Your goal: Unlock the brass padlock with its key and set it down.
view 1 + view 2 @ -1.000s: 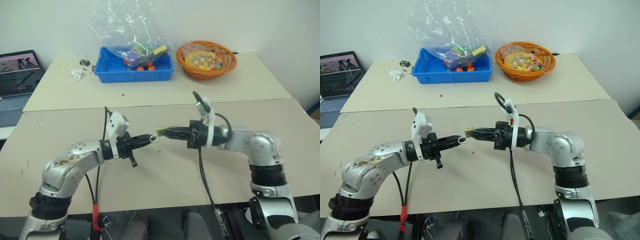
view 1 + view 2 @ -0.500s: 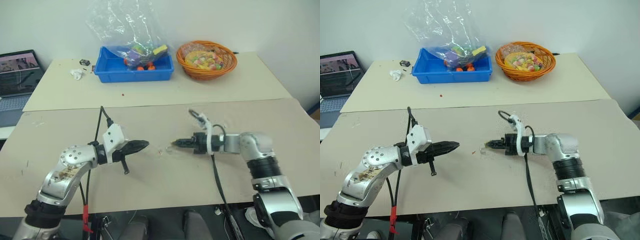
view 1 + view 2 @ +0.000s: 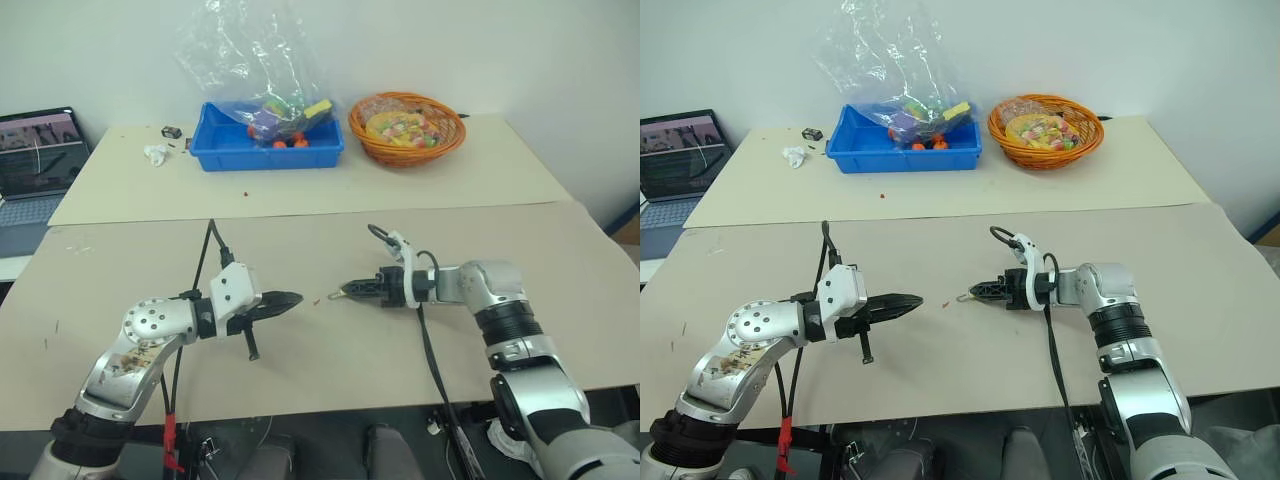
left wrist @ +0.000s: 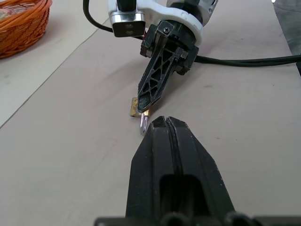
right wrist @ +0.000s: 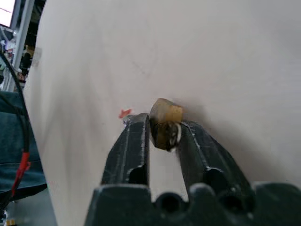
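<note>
The brass padlock [image 5: 165, 113] rests on the tan table [image 3: 330, 350], between the tips of my right gripper [image 3: 338, 294]. Those fingers [image 5: 136, 141] stand a little apart around it, so that gripper is open. A thin silvery piece [image 4: 143, 125], the shackle, juts from the padlock [image 4: 135, 107] toward my left gripper [image 3: 293, 297]. My left gripper [image 4: 162, 121] is shut on nothing and hangs just above the table, a short gap from the padlock.
A blue bin [image 3: 265, 150] under a clear plastic bag [image 3: 250, 55] and an orange basket [image 3: 405, 125] of sweets stand at the back. A laptop [image 3: 35, 160] sits far left. A red speck [image 3: 318, 298] lies between the grippers.
My right gripper came down from mid-air to the table with the padlock and its fingers parted. My left gripper let go of the shackle end, drew back left and rolled.
</note>
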`<state>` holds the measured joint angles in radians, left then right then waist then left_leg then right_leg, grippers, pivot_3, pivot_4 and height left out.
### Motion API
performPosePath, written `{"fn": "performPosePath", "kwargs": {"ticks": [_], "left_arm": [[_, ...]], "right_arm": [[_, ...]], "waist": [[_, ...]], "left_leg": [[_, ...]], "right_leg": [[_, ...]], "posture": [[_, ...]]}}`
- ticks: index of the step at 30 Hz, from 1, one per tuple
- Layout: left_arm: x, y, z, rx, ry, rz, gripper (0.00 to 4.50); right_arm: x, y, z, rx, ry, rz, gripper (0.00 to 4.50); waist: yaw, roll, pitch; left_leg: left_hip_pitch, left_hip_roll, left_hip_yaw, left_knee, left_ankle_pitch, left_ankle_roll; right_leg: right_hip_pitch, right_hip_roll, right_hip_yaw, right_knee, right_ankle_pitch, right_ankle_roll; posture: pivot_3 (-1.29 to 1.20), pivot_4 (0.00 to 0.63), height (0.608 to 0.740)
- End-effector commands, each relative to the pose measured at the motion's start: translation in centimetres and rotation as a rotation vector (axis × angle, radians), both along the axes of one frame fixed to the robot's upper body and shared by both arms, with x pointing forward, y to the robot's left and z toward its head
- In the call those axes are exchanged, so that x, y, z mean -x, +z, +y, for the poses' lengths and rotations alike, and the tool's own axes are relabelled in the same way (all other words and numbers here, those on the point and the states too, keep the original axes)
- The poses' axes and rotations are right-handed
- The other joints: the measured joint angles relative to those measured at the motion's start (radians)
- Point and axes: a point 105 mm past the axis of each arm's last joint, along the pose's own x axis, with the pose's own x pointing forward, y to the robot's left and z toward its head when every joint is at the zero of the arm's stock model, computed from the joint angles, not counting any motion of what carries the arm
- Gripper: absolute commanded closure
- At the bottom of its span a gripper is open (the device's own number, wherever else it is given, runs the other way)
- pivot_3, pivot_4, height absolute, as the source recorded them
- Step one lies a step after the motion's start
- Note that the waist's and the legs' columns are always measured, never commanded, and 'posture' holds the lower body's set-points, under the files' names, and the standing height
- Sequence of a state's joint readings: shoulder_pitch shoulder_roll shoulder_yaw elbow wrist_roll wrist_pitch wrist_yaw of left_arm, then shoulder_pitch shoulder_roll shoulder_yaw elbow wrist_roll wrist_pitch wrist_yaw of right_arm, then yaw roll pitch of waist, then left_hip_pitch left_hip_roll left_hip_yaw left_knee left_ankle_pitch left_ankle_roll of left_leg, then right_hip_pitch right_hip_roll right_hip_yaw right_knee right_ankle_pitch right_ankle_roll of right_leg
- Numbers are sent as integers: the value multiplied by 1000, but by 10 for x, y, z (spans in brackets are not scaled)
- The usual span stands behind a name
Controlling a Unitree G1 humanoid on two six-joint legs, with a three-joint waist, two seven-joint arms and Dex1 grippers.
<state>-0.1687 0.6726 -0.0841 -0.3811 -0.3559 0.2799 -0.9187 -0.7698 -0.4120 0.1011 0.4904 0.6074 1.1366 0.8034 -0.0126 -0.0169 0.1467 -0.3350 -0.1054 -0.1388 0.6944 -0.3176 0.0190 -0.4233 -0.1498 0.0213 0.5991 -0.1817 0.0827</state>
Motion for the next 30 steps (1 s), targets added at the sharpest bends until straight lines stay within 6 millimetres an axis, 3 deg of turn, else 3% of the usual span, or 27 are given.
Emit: {"fn": "performPosePath", "kwargs": {"ticks": [1, 5, 7, 11, 17, 20, 23, 25, 27, 30], "left_arm": [[2, 13, -4, 18, -16, -67, 4500], [1, 13, -4, 22, -10, -74, 4500], [-1, 14, -3, 31, 3, -74, 4500], [-5, 13, -1, 47, 36, -63, 4500], [-4, 14, -3, 57, 35, -59, 4500], [-4, 13, -2, 60, 44, -57, 4500], [-4, 12, 0, 83, 70, -39, 4500], [-3, 11, 1, 83, 81, -36, 4500], [-3, 11, 2, 89, 95, -35, 4500], [-2, 9, 2, 85, 99, -27, 4500]], "right_arm": [[-5, -17, -20, 63, -92, 41, 1832], [-11, -13, -29, 71, -133, 10, 480], [-16, -13, -38, 103, -163, -14, 77], [-22, 0, -57, 81, -208, -82, 77], [-21, 2, -80, 130, -265, -152, 77], [-23, 12, -93, 167, -315, -267, 77], [-13, 48, -93, 167, -300, -617, 77], [4, 61, -87, 97, -319, -697, 77], [15, 64, -81, 99, -360, -747, 77], [14, 67, -79, 159, -414, -818, 77]], "waist": [[-1, 0, 0], [1, 1, -1], [3, 1, -1], [13, 1, -1], [20, 1, -1], [24, 1, -1], [34, 1, -1], [31, 2, 0], [20, 2, 0], [-7, 2, 0]], "left_leg": [[0, 0, 0, 0, 0, 0], [0, 0, 0, 0, 0, 0], [1, 0, 0, 0, 0, -1], [1, 0, 1, 0, 2, -3], [-2, 0, 0, 0, 2, -3], [-2, 0, 1, 0, 3, -4], [-3, 0, 2, 0, 2, -4], [-6, 0, 2, -1, 2, -5], [-13, 0, 4, 0, 2, -6], [-19, 1, 8, 0, 3, -7]], "right_leg": [[0, 0, 1, 0, 0, 0], [0, 1, 1, -1, 3, -1], [1, 1, 1, -2, 5, -1], [2, 1, 2, -3, 6, 0], [0, 2, 1, -4, 6, 0], [0, 2, 2, -5, 5, 1], [0, 1, 1, -6, 5, 2], [-4, 1, 1, -6, 3, 4], [-13, 1, 3, -4, 3, 4], [-24, 2, 8, -2, 4, 3]], "posture": [[0, 150, 740], [0, 150, 740], [0, 150, 740], [0, 150, 740], [0, 150, 740], [0, 150, 740], [0, 150, 740], [0, 150, 740], [0, 150, 740], [0, 150, 740]]}}
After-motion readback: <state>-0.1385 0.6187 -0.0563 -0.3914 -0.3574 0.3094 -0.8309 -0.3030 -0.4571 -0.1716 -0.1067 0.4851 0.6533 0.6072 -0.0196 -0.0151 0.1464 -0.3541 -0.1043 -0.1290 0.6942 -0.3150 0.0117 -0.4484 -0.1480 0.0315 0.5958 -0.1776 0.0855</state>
